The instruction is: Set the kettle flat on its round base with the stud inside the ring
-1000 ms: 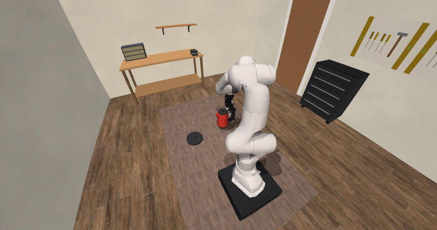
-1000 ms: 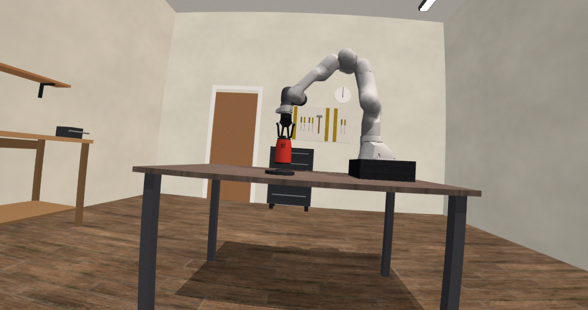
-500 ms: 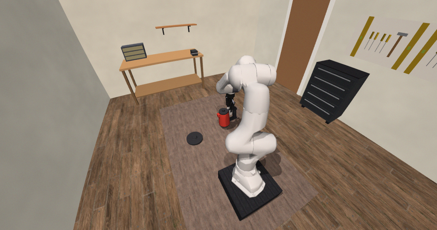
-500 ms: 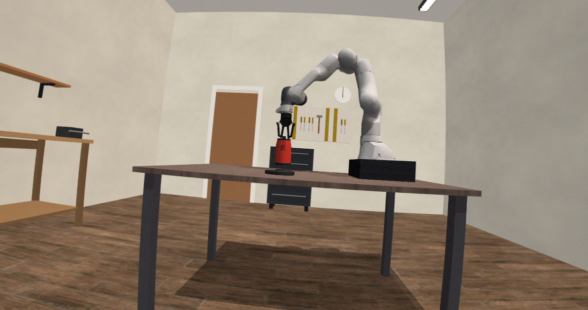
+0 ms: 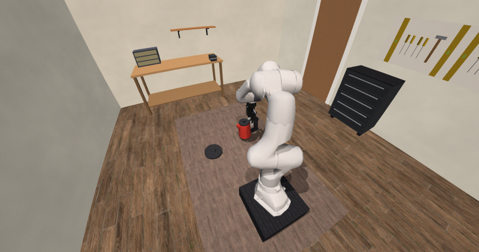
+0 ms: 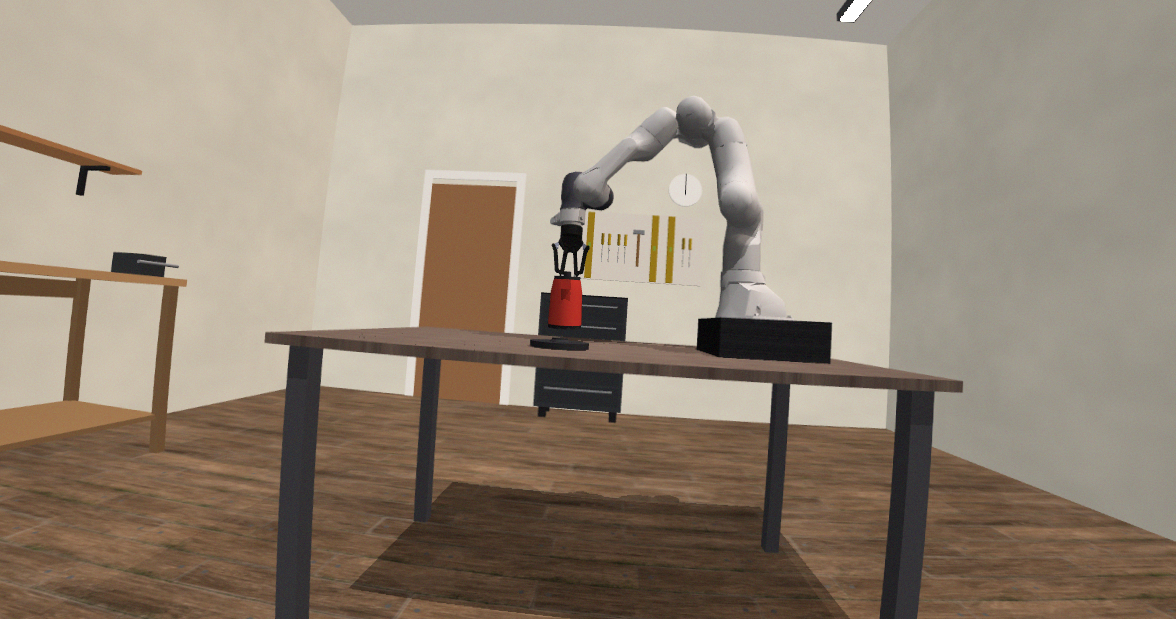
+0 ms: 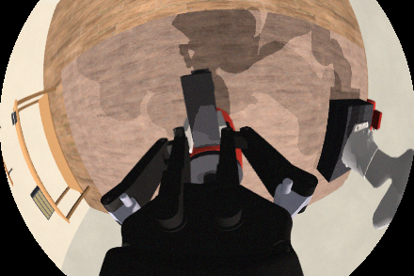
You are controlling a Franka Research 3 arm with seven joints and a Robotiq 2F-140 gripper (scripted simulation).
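The kettle [image 5: 244, 129] hangs above the table [image 6: 822, 370], well apart from the base [image 5: 213, 151].
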